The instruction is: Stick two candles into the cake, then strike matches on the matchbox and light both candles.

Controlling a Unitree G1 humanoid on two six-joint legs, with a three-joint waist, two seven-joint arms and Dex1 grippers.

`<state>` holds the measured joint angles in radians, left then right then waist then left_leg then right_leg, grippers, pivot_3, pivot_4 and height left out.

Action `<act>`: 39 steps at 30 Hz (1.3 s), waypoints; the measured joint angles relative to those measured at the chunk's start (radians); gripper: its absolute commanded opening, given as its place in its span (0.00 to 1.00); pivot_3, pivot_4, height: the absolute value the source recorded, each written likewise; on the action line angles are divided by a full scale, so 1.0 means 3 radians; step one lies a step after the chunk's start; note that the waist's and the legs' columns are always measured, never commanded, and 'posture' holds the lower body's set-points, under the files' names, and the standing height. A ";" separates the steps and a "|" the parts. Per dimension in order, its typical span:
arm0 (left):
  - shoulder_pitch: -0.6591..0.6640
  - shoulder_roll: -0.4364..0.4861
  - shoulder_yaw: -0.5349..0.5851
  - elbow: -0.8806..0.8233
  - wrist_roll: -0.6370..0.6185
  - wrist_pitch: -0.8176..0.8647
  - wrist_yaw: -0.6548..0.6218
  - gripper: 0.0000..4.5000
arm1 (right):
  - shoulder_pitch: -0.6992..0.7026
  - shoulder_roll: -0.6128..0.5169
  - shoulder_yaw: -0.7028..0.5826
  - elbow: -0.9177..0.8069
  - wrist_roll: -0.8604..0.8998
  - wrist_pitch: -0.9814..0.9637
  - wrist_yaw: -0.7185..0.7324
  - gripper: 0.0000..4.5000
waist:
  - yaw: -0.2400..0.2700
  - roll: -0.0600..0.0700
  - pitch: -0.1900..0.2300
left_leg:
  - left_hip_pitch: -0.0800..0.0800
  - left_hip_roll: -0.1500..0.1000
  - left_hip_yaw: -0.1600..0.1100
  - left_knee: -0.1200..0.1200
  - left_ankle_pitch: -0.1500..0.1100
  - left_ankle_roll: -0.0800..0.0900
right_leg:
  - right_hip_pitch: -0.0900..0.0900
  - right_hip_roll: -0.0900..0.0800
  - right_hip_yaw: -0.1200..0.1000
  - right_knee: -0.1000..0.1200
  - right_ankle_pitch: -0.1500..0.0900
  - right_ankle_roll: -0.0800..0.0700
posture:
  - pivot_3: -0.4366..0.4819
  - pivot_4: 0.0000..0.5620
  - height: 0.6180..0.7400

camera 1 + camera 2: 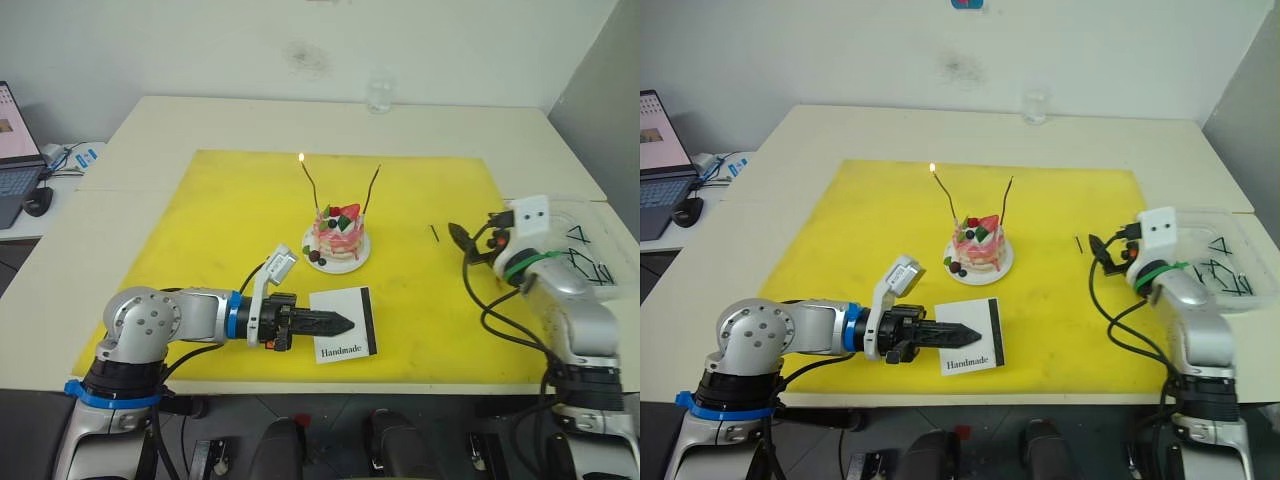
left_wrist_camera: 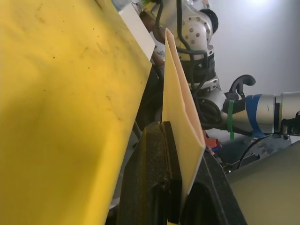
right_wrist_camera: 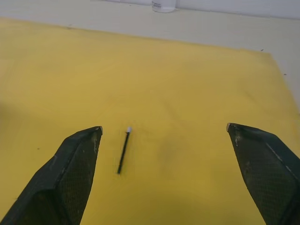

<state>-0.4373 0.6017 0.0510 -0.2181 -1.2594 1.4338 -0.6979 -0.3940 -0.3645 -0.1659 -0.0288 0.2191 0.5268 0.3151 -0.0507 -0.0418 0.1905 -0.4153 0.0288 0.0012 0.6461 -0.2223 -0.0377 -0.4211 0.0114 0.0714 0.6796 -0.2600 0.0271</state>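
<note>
Left wrist view gives us our left gripper [image 2: 171, 187] with its two black fingers pressed together on the near edge of the matchbox [image 2: 180, 112], which stands edge-on between them. From the head views we see that same matchbox [image 1: 345, 323] held up above the yellow mat [image 1: 200, 210], near its front edge, black strip on the side away from our left gripper [image 1: 335, 322].

Our right gripper [image 3: 164, 136] has its jaws spread wide, nothing between them. One match [image 3: 123, 150] lies on the mat just ahead of it, closer to one finger than the other, pale tip pointing away. In the head views that match [image 1: 434, 233] sits just beside our right gripper [image 1: 458, 236], at the mat's right part.

Beyond the matchbox, at the middle of the mat, stands the cake [image 1: 338, 236] on its white plate. Two candles [image 1: 310, 187] rise from it, leaning apart. A small flame burns on the left one; the right candle [image 1: 372, 190] is unlit.

A clear tray [image 1: 1230, 262] of dark sticks sits off the mat at our right.
</note>
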 measured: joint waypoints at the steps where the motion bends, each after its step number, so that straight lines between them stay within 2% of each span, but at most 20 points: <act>1: 0.0000 0.0013 0.0006 0.0000 -0.0003 0.0006 0.0006 0.00 | -0.0021 0.0050 0.0017 0.0082 -0.0020 -0.0044 -0.0038 0.99 | 0.0000 0.0000 0.0000 | 0.0000 0.0000 0.0001 0.0000 0.0000 0.0000 | 0.0000 -0.0001 0.0000 0.0000 0.0000 0.0000 | 0.48 0.27 1.00; 8: -0.0028 0.0029 0.0049 0.0000 -0.0066 0.0059 0.0044 0.00 | -0.0217 0.0326 0.0190 0.0424 -0.0144 -0.0292 -0.0139 0.99 | -0.0010 0.0000 0.0000 | 0.0001 0.0001 -0.0004 -0.0002 0.0000 0.0000 | -0.0001 0.0005 -0.0004 0.0001 0.0002 -0.0002 | 0.48 0.27 1.00; 14: -0.0022 0.0028 0.0079 -0.0008 -0.0120 0.0073 0.0123 0.00 | -0.0271 0.0419 0.0276 0.0702 -0.0299 -0.0415 -0.0309 0.99 | -0.0011 0.0000 0.0000 | 0.0001 0.0001 -0.0003 0.0000 0.0000 0.0000 | 0.0000 0.0004 -0.0002 0.0002 0.0004 -0.0005 | 0.48 0.27 1.00; 17: -0.0018 0.0028 0.0087 -0.0009 -0.0140 0.0075 0.0172 0.00 | -0.0307 0.0436 0.0279 0.0761 -0.0336 -0.0425 -0.0343 0.87 | -0.0014 0.0000 0.0000 | 0.0001 0.0001 -0.0003 0.0002 0.0000 0.0000 | 0.0001 0.0003 -0.0002 0.0002 0.0004 -0.0004 | 0.48 0.27 1.00; 24: -0.0018 0.0024 0.0102 -0.0009 -0.0220 0.0075 0.0249 0.00 | -0.0417 0.0530 0.0232 0.0909 -0.0313 -0.0434 -0.0377 0.30 | -0.0017 0.0000 0.0000 | 0.0003 0.0000 -0.0003 0.0002 0.0000 0.0000 | 0.0002 0.0004 -0.0003 0.0003 0.0004 -0.0004 | 0.48 0.27 1.00; 28: -0.0017 0.0012 0.0103 -0.0009 -0.0255 0.0074 0.0284 0.00 | -0.0479 0.0589 0.0135 0.1050 -0.0257 -0.0503 -0.0417 0.01 | -0.0019 0.0000 -0.0001 | 0.0005 0.0000 -0.0002 0.0003 0.0000 0.0000 | 0.0003 0.0005 -0.0002 0.0003 0.0004 -0.0004 | 0.48 0.27 1.00; 34: 0.0008 0.0007 0.0106 -0.0011 -0.0325 0.0072 0.0338 0.00 | -0.0469 0.0605 0.0103 0.1023 -0.0234 -0.0493 -0.0419 0.01 | -0.0019 0.0000 -0.0001 | 0.0005 0.0001 -0.0003 0.0003 0.0000 0.0000 | 0.0004 0.0004 -0.0003 0.0003 0.0004 -0.0004 | 0.48 0.27 1.00; 39: 0.0004 -0.0001 0.0105 -0.0010 -0.0353 0.0065 0.0392 0.00 | -0.0444 0.0562 0.0089 0.0769 -0.0145 -0.0292 -0.0404 0.01 | -0.0018 0.0000 -0.0001 | 0.0002 0.0001 -0.0004 0.0001 0.0000 0.0000 | 0.0001 0.0004 -0.0003 0.0002 0.0004 -0.0004 | 0.48 0.27 1.00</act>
<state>-0.4361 0.6015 0.0825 -0.2212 -1.3654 1.4534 -0.5803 -0.5273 -0.1960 -0.1392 0.2018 0.1755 0.4391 0.1938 -0.0560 -0.0416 0.1903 -0.4148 0.0290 0.0000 0.6464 -0.2222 -0.0377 -0.4208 0.0127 0.0705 0.6803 -0.2587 0.0259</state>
